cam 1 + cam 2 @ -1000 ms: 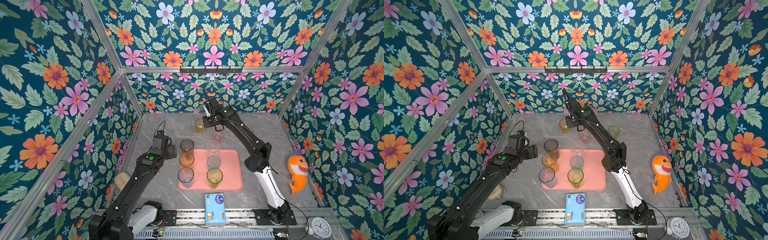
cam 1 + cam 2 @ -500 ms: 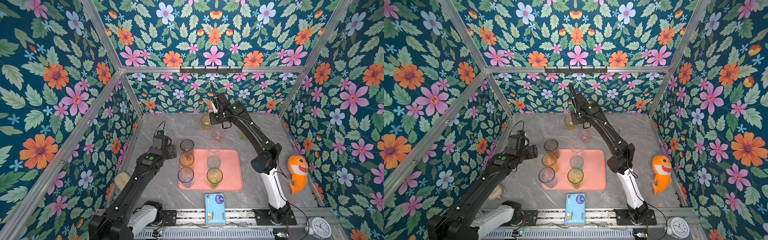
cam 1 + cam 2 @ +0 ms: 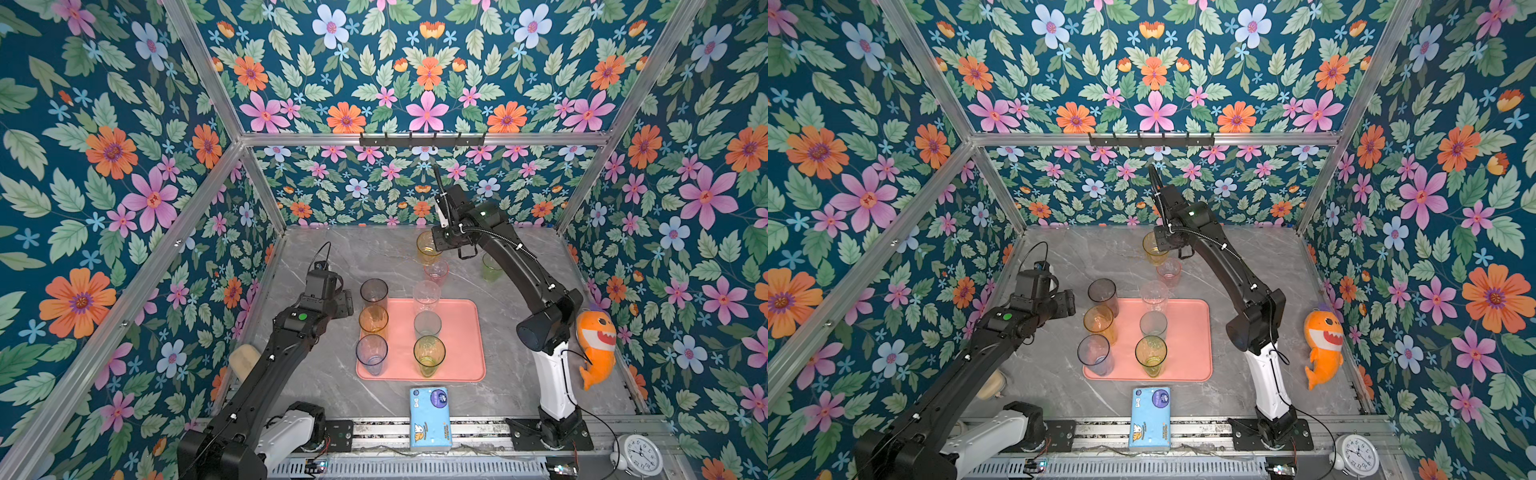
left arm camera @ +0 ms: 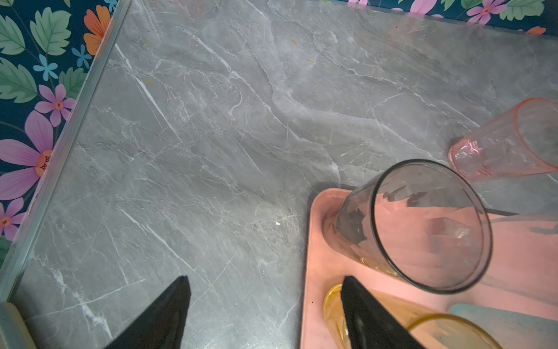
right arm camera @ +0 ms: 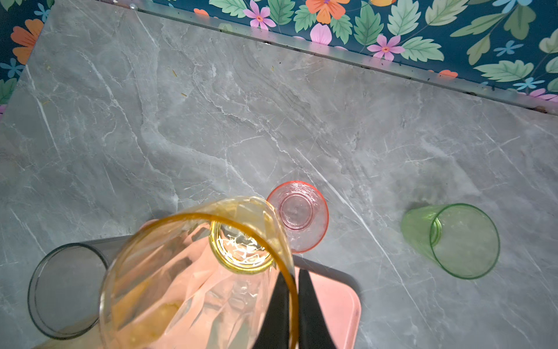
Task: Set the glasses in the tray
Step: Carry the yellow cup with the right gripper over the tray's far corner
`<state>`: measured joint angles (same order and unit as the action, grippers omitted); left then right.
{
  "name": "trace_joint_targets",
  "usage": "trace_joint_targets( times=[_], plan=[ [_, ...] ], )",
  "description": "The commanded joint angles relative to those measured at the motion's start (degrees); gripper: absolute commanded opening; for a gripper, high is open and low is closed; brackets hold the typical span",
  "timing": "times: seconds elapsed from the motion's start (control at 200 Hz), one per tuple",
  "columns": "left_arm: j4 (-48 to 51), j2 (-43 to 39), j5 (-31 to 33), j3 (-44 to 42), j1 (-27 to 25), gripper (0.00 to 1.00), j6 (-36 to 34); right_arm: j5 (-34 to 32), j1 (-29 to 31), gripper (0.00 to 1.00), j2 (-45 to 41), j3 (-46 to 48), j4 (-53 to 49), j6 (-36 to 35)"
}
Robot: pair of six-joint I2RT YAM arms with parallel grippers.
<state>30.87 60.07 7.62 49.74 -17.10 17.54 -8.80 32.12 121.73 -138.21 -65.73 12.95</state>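
The right wrist view showed us the right claw (image 5: 293, 273) clenched on the rim of the yellow glass (image 5: 181, 272), a grip hidden in both top views, near the far edge of the tray (image 3: 457, 332). The left wrist view alone showed the left claw (image 4: 265, 281) released beside the smoky grey glass (image 4: 422, 226).

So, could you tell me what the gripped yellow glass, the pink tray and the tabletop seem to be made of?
Yellow glass: tinted see-through plastic or glass, glossy, faceted wall; cannot tell which. Tray: likely matte plastic, from its even salmon colour and rounded rim. Tabletop: grey marble look with white veins, smooth; possibly printed laminate.
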Motion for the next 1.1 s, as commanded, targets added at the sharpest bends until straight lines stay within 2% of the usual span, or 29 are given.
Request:
trace_joint_targets(
  times=[0.0, 0.245, 0.545, 1.095],
  plan=[
    [-0.8, 0.0, 0.0, -0.2, 0.1, 0.81, -0.2, -1.4, -0.6, 0.00, -2.1, 2.3, 0.8, -1.0],
    [-0.9, 0.0, -0.3, -0.2, 0.0, 0.82, -0.3, -2.8, -1.9, 0.00, -7.7, 10.5, 2.2, -0.6],
    [-1.0, 0.2, -0.5, -0.2, 0.0, 0.81, -0.2, -2.9, -3.2, 0.00, -18.2, 27.7, 9.3, 1.7],
    [-1.1, 0.5, -0.6, -0.2, 0.0, 0.82, -0.2, -1.3, -3.7, 0.00, -28.8, 48.0, 16.1, 5.0]
  ],
)
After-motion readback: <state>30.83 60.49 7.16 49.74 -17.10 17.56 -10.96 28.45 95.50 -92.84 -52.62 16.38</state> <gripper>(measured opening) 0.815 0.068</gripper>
